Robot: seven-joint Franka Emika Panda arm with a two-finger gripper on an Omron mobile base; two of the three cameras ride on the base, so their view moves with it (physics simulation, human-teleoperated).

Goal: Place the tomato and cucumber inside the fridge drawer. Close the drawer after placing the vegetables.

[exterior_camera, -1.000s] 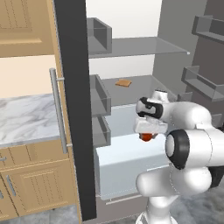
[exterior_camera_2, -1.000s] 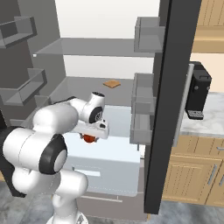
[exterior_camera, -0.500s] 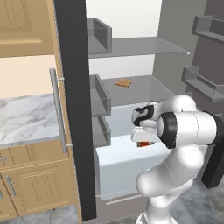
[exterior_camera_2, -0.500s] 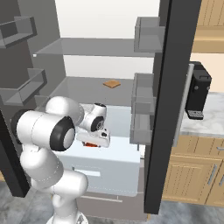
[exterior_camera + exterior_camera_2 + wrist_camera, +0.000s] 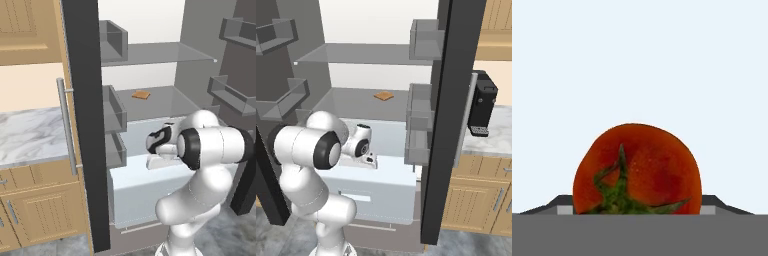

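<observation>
The tomato point(image 5: 637, 170), glossy red with a green stem, sits close up in the hand view with a pale flat surface behind it. My gripper point(image 5: 637, 206) is shut on it, a dark fingertip point(image 5: 561, 201) showing at each side. In the base views the hand point(image 5: 159, 159) point(image 5: 367, 161) dips over the top of the fridge drawer point(image 5: 145, 192) point(image 5: 381, 192), a wide pale open-topped bin that stands pulled out. The drawer's wall and my wrist hide the tomato there. The cucumber is out of view.
A small brown item point(image 5: 141, 94) point(image 5: 384, 95) lies on the glass shelf above. Grey door shelves point(image 5: 114, 107) point(image 5: 418, 117) jut beside the drawer on the dark fridge door point(image 5: 85, 125). A black appliance point(image 5: 481, 105) stands on the marble counter point(image 5: 30, 135).
The arm has folded down and lowered the hand, with the tomato in it, from above the drawer into its open top. The tomato has dropped from sight in the base views.
</observation>
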